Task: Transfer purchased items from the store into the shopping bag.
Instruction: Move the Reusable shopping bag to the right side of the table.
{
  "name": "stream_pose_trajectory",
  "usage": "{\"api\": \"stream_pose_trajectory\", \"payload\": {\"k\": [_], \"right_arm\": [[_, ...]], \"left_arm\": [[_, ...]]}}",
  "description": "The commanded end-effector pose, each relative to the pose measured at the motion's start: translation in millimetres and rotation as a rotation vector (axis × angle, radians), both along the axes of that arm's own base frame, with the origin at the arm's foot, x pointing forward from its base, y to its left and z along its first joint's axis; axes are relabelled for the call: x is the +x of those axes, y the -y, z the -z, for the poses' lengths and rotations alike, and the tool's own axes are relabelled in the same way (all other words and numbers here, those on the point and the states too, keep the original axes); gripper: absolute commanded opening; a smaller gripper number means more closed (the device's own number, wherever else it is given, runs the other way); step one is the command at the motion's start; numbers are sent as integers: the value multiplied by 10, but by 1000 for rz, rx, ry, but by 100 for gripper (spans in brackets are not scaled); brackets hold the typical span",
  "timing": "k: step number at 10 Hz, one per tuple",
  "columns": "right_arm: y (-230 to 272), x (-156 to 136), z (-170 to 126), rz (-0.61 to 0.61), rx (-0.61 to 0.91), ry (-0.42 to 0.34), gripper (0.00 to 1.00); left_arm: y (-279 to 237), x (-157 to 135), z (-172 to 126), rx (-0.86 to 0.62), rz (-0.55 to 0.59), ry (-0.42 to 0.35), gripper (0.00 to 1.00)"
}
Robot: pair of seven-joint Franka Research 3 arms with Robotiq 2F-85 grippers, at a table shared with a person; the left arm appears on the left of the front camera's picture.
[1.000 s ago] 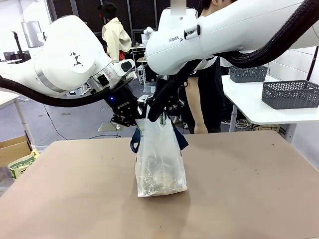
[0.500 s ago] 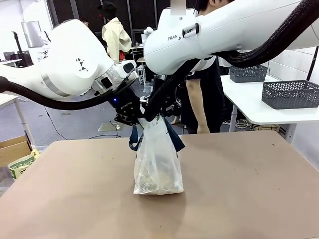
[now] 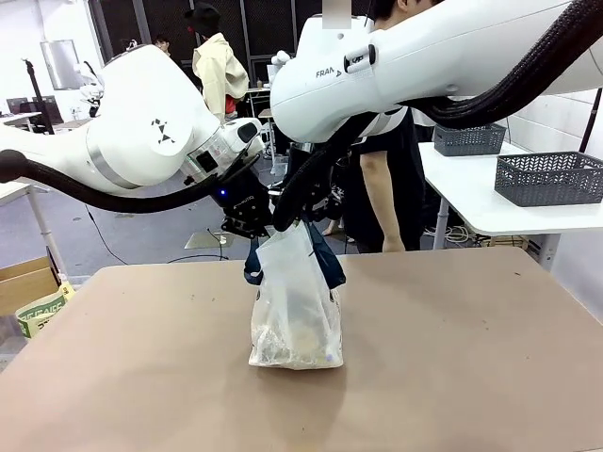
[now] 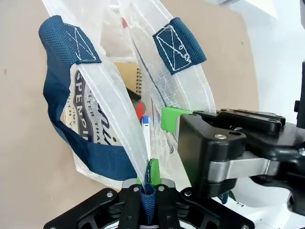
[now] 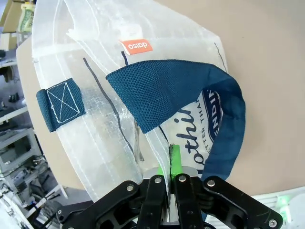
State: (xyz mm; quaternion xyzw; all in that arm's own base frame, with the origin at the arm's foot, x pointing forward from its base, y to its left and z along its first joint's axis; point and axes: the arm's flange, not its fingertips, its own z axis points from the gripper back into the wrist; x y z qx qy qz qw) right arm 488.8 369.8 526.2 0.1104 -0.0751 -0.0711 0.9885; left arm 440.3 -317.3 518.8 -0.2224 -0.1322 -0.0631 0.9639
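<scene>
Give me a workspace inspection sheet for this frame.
Surface: brown table, carrying the shopping bag.
Job's things: shopping bag upright mid-table, items inside.
Clutter: nothing seen.
Grippers: left gripper shut on a navy strap; right gripper shut on the bag's rim.
Cables: black hoses along both arms, off the table.
Surroundings: person at the far side; two grey baskets on a white side table; cardboard box on the floor, left.

Brown tabletop (image 3: 471, 377) up front, white side table (image 3: 471, 202) off right, grey floor (image 3: 141, 231) beyond, dark gridded wall (image 3: 273, 19) at the back, cardboard box (image 3: 24, 278) low on the left, bright even light
</scene>
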Motion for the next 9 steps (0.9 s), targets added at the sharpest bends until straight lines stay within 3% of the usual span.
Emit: {"api": "stream_pose_trajectory", "payload": {"k": [1, 4, 5, 9], "right_arm": [[18, -64, 16, 11, 33, 0, 0], [19, -53, 21, 4, 36, -3, 0], [22, -50, 19, 6, 36, -2, 0], [23, -45, 36, 3, 32, -2, 0]], "left_arm": [[-28, -47, -55, -17, 9, 18, 26], [-95, -138, -173, -115, 48, -3, 86], [-102, -144, -182, -135, 56, -13, 100], [-52, -177, -227, -160, 90, -27, 100]]}}
